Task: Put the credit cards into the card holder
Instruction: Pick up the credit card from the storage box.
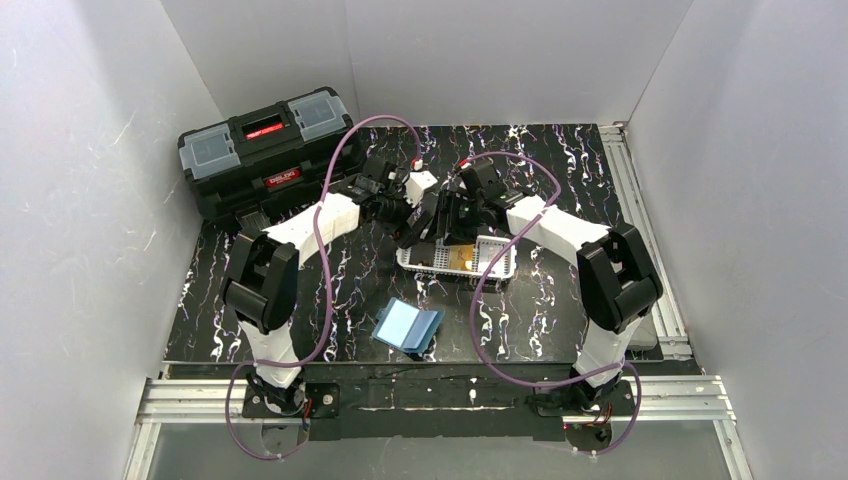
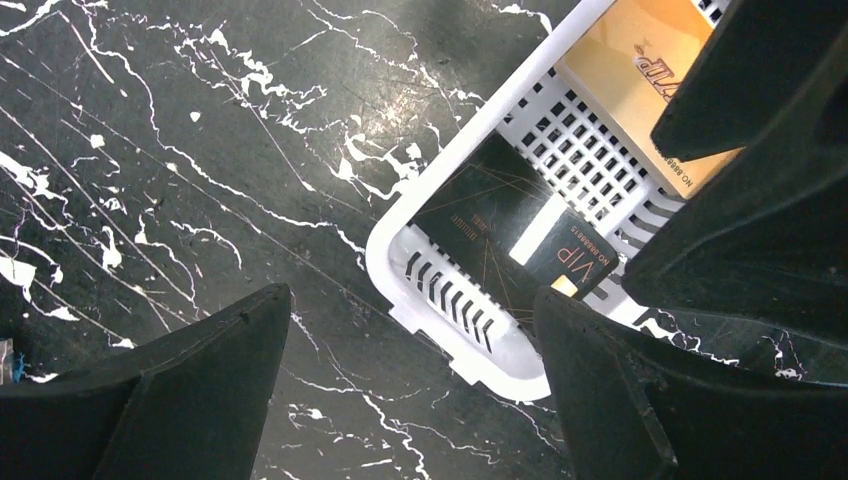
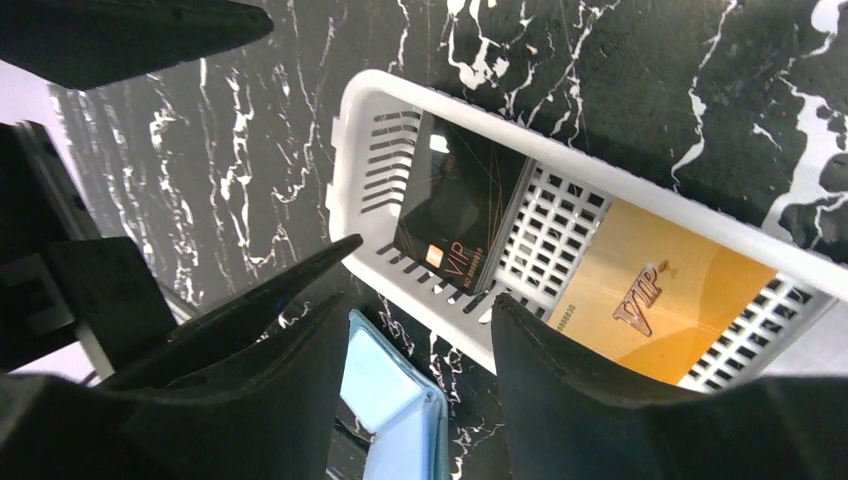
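Our arms (image 1: pixel 320 215) meet over a white mesh basket (image 3: pixel 340 170) at the middle of the bench (image 1: pixel 540 310). The left jaws and the right jaws stand apart, empty. In the basket lie a black card (image 2: pixel 490 235) and an orange card (image 3: pixel 665 300) — we judge the first pickup is still to come. Next, one pair must pinch a thin card off the mesh. The card holder (image 1: pixel 408 326) lies open near the bench's near edge. A pale card shows too, at the basket's right end; from above, the arms hide part of the basket.
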